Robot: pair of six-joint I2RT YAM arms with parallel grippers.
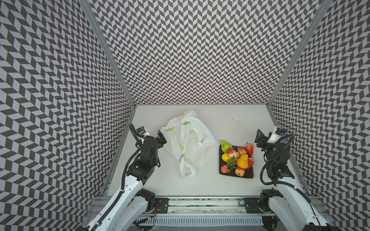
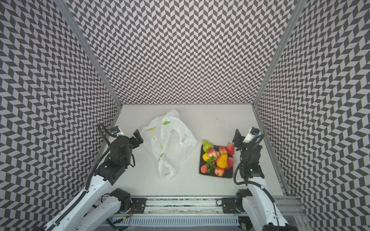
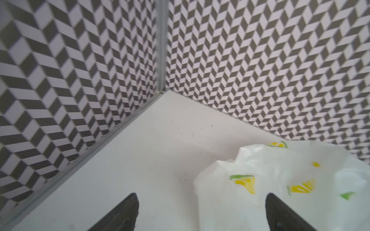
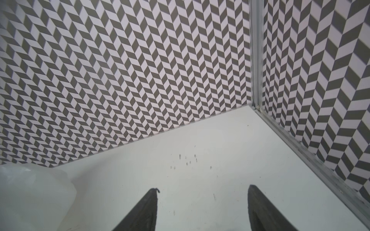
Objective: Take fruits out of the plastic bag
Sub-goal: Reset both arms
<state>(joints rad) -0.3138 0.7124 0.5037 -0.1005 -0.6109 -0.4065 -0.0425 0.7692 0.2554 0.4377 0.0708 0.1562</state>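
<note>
Left wrist view: my left pincer [image 3: 201, 195] stands wide, with nothing gripped. The plastic bag [image 3: 280, 180] lies crumpled on the bench [image 3: 150, 150] just beside this pincer, and one finger overlaps it in view.

Right wrist view: my right pincer [image 4: 203, 188] is also spread, holds nothing, and points at bare bench.

In both top views the fruits [image 1: 238, 158] are piled on a dark square plate [image 1: 249, 176] near my right pincer, between it and the bag. The green pear [image 1: 225, 146] overhangs the plate's far corner on the bag side.
</note>
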